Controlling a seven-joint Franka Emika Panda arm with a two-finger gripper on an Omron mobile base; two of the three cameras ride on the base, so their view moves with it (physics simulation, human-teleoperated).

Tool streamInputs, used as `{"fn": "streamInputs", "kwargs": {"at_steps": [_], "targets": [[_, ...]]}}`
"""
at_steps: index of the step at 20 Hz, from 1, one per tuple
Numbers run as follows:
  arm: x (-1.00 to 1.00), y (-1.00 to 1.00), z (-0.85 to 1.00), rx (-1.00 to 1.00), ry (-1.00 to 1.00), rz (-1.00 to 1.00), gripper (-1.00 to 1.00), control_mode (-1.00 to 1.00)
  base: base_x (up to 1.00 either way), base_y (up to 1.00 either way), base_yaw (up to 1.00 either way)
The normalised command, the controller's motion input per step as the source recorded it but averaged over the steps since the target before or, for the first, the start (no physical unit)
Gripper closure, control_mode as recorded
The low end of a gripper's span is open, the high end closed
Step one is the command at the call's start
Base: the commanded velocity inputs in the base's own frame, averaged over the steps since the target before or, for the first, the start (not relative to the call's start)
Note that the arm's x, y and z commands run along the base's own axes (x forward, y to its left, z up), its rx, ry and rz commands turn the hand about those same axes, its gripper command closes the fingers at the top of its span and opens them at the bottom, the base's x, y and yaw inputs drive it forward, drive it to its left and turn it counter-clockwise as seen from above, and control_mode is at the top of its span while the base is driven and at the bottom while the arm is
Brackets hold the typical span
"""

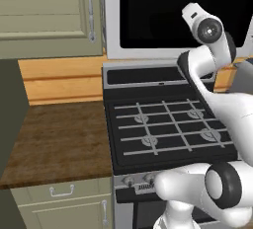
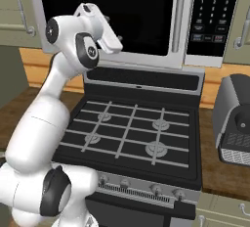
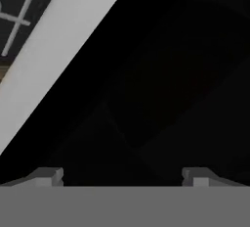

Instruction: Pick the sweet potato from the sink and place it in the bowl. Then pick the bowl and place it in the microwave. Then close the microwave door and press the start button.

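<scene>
Microwave door (image 2: 107,15) is sitting flush in its silver frame on the far wall above the stove (image 2: 127,133), so I am judging it shut and the start press as the step that is remaining. Whether the bowl is lying behind the dark glass, I cannot tell.

Going from the left: the wooden counter (image 1: 59,139) is lying under the pale cabinet (image 1: 44,11), well clear of the arm. Next, the gripper (image 3: 122,174) is hovering close against the lower left part of the glass, its jaws standing wide apart with nothing between them. In the hand view it is looking at the glass and the silver frame edge. Further right, the long bar handle (image 2: 179,15) is standing upright, then the black keypad panel (image 2: 212,11), and on the near right a grey coffee machine (image 2: 237,123).

The risks I am seeing:
- The hand is sitting well apart from the keypad, so it is facing a long sideways sweep; travelling close to the glass, a finger could be catching the handle and tugging the door ajar
- With the jaws this wide, the two tips could be landing on two keys at once, or missing the start key
- Swinging right, the elbow could be dipping towards the coffee machine
</scene>
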Motion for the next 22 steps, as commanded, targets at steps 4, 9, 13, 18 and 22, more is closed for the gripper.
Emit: {"fn": "streamInputs", "kwargs": {"at_steps": [4,9,13,18,22], "targets": [[0.81,-0.07,0.00,0.07,0.10,0.17,-1.00,-1.00,0.00,0.00,0.00],[0.68,-0.12,-0.02,0.08,0.06,0.17,-1.00,-1.00,0.00,0.00,0.00],[0.26,-0.35,-0.13,0.08,0.02,0.18,-1.00,-1.00,0.00,0.00,0.00],[-0.79,-0.86,-0.02,0.18,-0.04,0.06,-1.00,-1.00,0.00,0.00,0.00],[-1.00,-0.92,0.00,0.24,-0.11,0.00,-1.00,-1.00,0.00,0.00,0.00]]}}
